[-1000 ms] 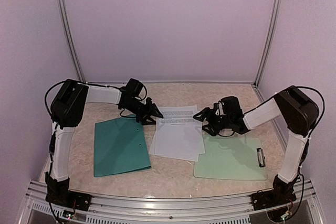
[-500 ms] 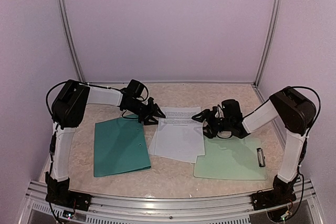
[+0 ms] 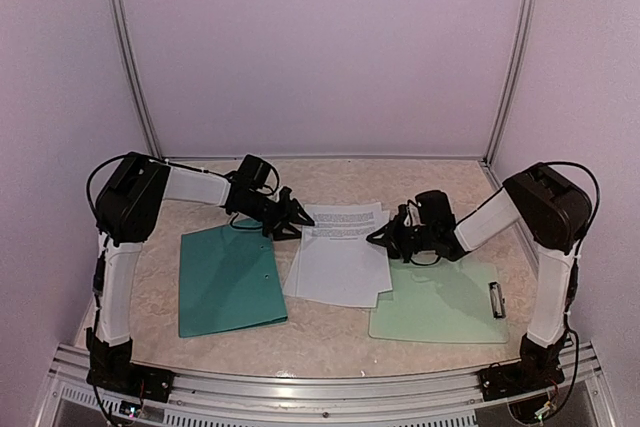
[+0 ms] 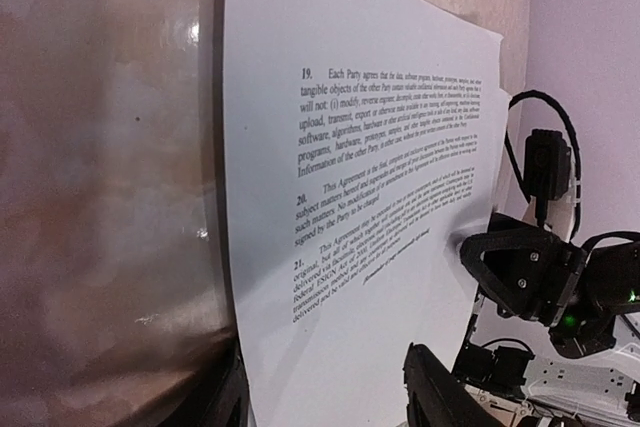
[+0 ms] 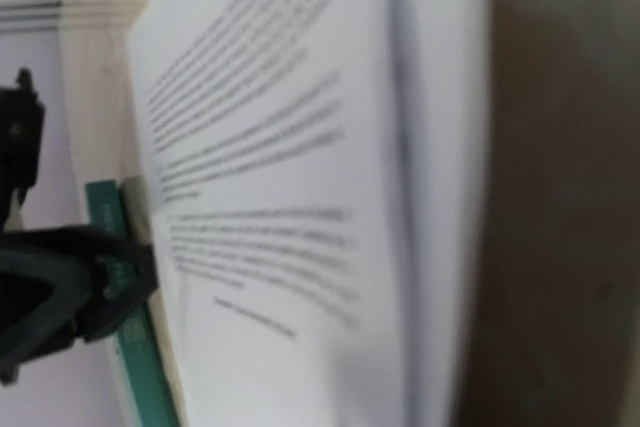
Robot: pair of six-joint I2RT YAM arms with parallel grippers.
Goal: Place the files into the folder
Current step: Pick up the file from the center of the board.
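Locate the files (image 3: 338, 255) at the centre of the table (image 3: 330, 342): a loose, slightly fanned stack of white sheets lying flat, long axis running from the upper part of the frame to the lower part with a small tilt, the printed block of text at the upper end. In the left wrist view the top sheet shows paragraphs numbered 19, 20 and 21. The folder (image 3: 228, 282) lies flat and closed in the left centre of the overhead frame, long axis also running top to bottom, with its right edge just beside the left edge of the files. A pale green clipboard (image 3: 440, 305) lies at the lower right, long axis left to right, metal clip at its right end; the lower right corner of the files meets its left edge. Note the left arm: it rises from its base at the lower left, bends at the far left of the frame, and reaches rightward so that the left gripper (image 3: 292, 217) sits low at the upper left corner of the files. Its fingers stand apart, and the left wrist view shows the sheet running between them. The right arm mirrors this pose from the lower right, with its forearm reaching leftward and downward so that the right gripper (image 3: 384, 236) sits at the right edge of the files. Its fingers are nearly closed and still closing; the right wrist view is blurred and shows only paper, the folder's edge and the opposite gripper.
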